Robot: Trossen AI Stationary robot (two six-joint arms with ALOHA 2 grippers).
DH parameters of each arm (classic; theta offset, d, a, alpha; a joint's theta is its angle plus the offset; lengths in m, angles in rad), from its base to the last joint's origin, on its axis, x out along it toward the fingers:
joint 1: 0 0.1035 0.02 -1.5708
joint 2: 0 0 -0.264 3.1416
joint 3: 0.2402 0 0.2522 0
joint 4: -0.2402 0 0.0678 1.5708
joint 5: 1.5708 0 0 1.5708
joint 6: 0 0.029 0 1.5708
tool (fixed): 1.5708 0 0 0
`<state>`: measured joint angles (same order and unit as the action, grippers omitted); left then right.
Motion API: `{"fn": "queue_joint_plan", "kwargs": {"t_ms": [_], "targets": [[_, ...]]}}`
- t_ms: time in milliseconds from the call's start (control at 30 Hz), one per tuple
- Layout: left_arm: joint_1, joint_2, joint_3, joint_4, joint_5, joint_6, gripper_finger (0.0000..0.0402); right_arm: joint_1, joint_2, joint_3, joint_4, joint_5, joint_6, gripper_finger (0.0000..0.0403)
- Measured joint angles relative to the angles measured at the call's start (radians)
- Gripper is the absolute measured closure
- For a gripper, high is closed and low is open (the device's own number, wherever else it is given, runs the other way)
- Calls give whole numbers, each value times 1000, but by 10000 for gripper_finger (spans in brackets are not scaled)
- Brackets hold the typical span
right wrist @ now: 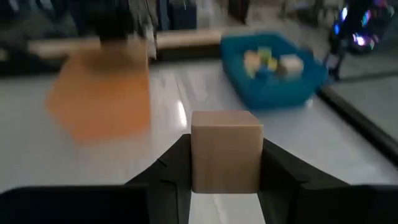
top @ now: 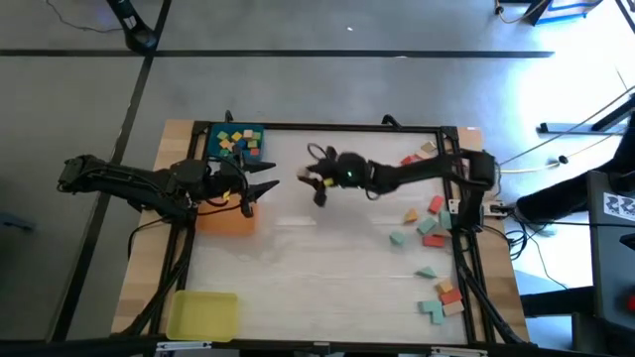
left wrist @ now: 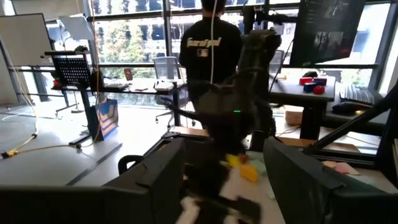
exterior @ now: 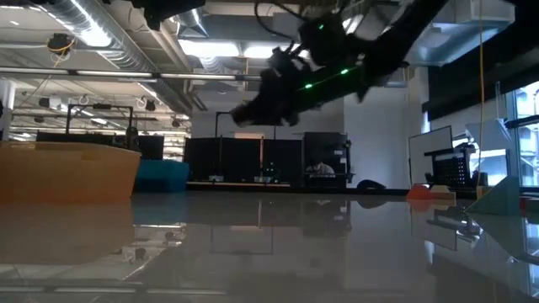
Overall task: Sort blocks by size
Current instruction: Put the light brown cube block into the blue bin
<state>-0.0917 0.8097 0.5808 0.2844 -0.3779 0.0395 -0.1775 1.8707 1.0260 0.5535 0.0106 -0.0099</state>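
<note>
The right gripper [top: 316, 184] hangs above the middle of the table [top: 327, 268], and between its two fingers it pinches a pale wooden block [right wrist: 225, 157]. The right wrist view shows this well: the cube sits upright between the dark fingers, which press on its two sides. Ahead of it lie the orange tray [right wrist: 102, 93] and, further back, the blue tray [right wrist: 273, 78], which already has a few small blocks [right wrist: 267, 61] inside.

The left gripper [top: 260, 188] waits just beside the orange tray, over its far edge, with its fingers spread wide and nothing between them. The yellow tray [top: 202, 315] is in the front left corner, well apart from both arms. Many loose blocks [top: 429, 226] remain along the right side of the table.

I think the risks here are the following. The two grippers are near each other, so if the right arm goes straight toward the trays, it could hit the left one. The cube seems to be held only at its lower part, so a quick movement may turn it or let it slip. Also the orange and blue trays stand close together; a release a little too early could put the block in the wrong tray or on a rim, where it would roll off.
</note>
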Motion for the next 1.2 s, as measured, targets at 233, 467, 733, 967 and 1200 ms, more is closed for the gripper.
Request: {"fn": "queue_joint_plan", "kwargs": {"t_ms": [233, 467, 733, 967, 1200], "targets": [[1, 0, 0, 5, 0, -1, 196, -93, 192, 213, 44, -58, 5, 269], [2, 0, 0, 3, 0, -7, 196, -110, 354, 457, 30, -76, 5, 268], [5, 0, 0, 9, 0, -16, 196, -129, 570, 846, -54, -59, 40, 269], [8, 0, 0, 11, 0, -17, 196, -159, 739, 1165, -142, -83, 112, 266], [8, 0, 0, 9, 0, -15, 196, -190, 851, 1321, -178, -54, 140, 264]]}}
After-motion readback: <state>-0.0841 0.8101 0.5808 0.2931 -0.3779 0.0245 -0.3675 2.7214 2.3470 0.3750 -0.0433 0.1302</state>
